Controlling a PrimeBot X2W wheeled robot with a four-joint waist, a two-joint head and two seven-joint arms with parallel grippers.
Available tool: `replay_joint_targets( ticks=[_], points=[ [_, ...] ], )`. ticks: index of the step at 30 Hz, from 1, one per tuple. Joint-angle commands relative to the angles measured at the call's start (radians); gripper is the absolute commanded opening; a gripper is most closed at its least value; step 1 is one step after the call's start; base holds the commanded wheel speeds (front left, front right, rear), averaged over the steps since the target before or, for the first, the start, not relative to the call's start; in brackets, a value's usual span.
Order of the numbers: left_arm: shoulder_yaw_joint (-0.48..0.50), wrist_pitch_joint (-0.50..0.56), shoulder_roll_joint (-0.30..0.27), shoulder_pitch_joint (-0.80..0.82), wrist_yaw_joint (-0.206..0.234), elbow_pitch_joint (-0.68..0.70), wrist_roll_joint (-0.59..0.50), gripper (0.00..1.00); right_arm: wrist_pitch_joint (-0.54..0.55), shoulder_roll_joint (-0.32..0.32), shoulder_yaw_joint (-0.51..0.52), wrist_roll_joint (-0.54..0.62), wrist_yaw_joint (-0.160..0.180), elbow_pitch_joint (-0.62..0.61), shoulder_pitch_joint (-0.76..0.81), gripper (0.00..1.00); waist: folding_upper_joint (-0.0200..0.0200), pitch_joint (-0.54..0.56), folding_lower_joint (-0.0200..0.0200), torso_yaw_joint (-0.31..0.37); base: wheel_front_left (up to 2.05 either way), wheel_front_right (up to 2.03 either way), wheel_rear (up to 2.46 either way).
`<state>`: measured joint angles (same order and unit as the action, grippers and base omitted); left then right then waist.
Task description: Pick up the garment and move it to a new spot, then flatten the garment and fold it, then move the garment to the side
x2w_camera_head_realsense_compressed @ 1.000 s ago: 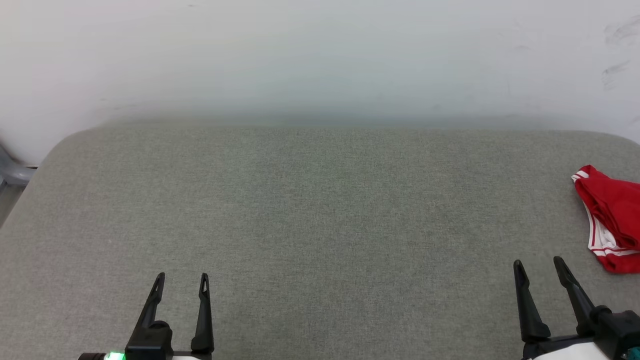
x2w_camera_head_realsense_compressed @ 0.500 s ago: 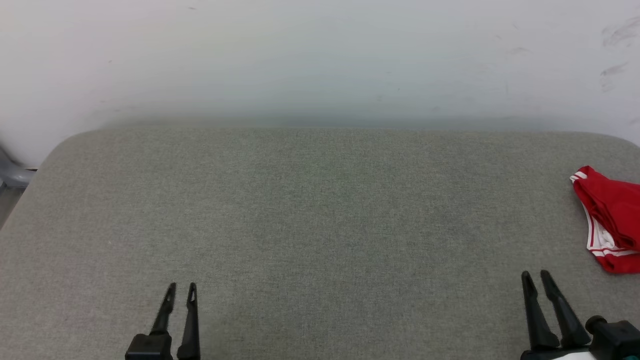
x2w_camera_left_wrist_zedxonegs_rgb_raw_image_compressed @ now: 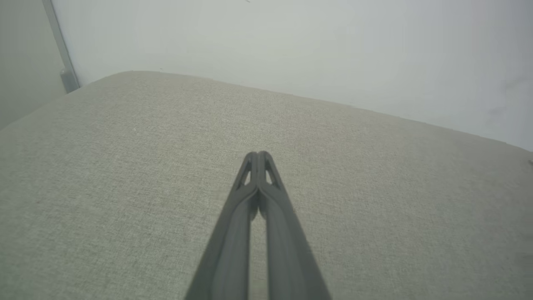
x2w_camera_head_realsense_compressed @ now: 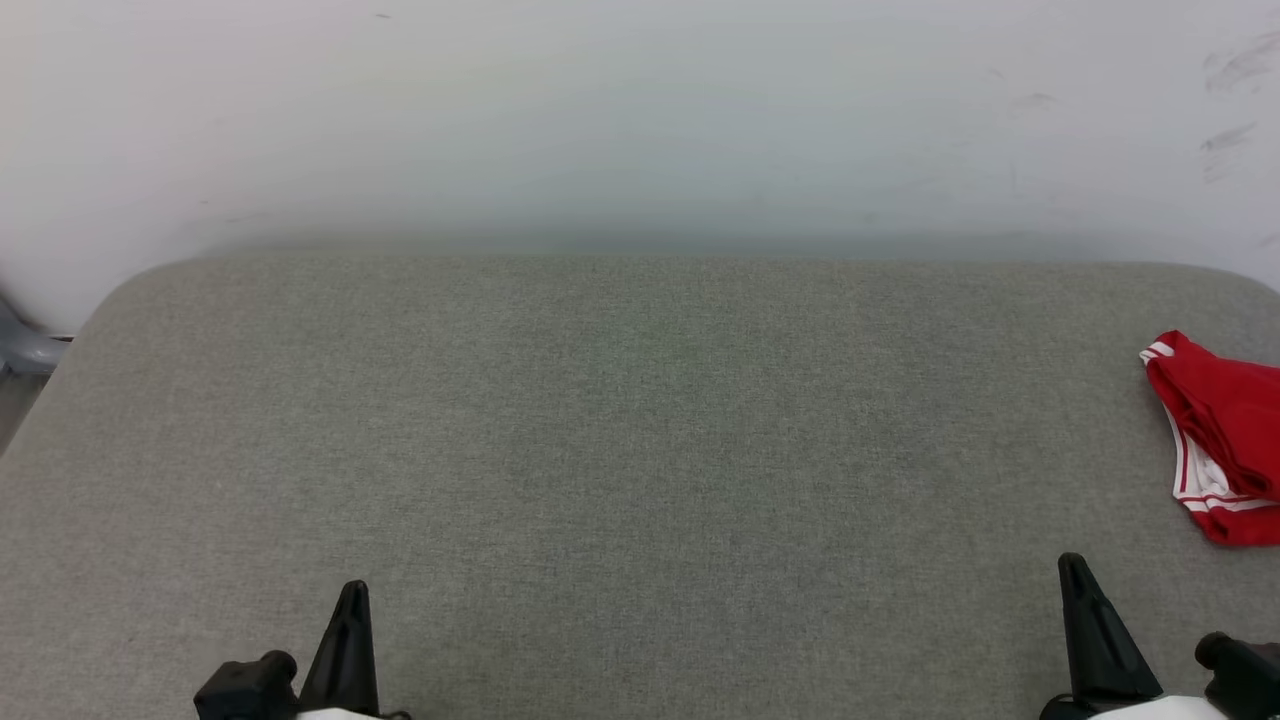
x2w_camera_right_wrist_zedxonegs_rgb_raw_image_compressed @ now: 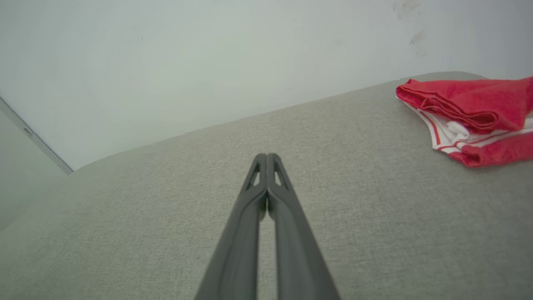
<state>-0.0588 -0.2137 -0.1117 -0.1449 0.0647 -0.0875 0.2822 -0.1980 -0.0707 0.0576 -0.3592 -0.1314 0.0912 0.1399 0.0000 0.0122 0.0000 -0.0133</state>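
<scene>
Grey woven surface (x2w_camera_head_realsense_compressed: 640, 450) beneath pale wall (x2w_camera_head_realsense_compressed: 640, 110); left gripper (x2w_camera_left_wrist_zedxonegs_rgb_raw_image_compressed: 258, 156) pressed fully together, empty; right gripper (x2w_camera_right_wrist_zedxonegs_rgb_raw_image_compressed: 266, 157) likewise, holding nothing; garment (x2w_camera_head_realsense_compressed: 1225, 430) folded ahead-right of right gripper, apart; lettering hidden.

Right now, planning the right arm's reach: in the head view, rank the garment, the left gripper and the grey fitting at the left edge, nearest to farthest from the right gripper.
From the right gripper:
1. garment, just ahead and to its right, at the table's right edge.
2. left gripper, across the table at the lower left.
3. grey fitting, beyond the table's far left corner.
</scene>
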Motion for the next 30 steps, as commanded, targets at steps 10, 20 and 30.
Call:
replay_joint_targets(
  ticks=[10,20,30],
  points=[
    [0.020,0.041,0.002,0.062,-0.032,-0.016,0.216,0.00,0.039,-0.009,0.001,-0.206,0.000,0.011,-0.064,0.00,0.0000,-0.001,0.0000,0.001,0.00,0.00,0.00],
    [0.034,0.077,0.005,0.092,-0.057,-0.036,0.386,0.00,0.074,-0.010,0.003,-0.365,0.000,0.031,-0.093,0.00,0.0000,-0.003,0.0000,0.002,0.00,0.00,0.00],
    [0.050,0.110,0.008,0.117,-0.078,-0.053,0.537,0.00,0.106,-0.010,0.005,-0.507,0.000,0.049,-0.118,0.00,0.0000,-0.004,0.0000,0.003,0.00,0.00,0.00]
  ],
)
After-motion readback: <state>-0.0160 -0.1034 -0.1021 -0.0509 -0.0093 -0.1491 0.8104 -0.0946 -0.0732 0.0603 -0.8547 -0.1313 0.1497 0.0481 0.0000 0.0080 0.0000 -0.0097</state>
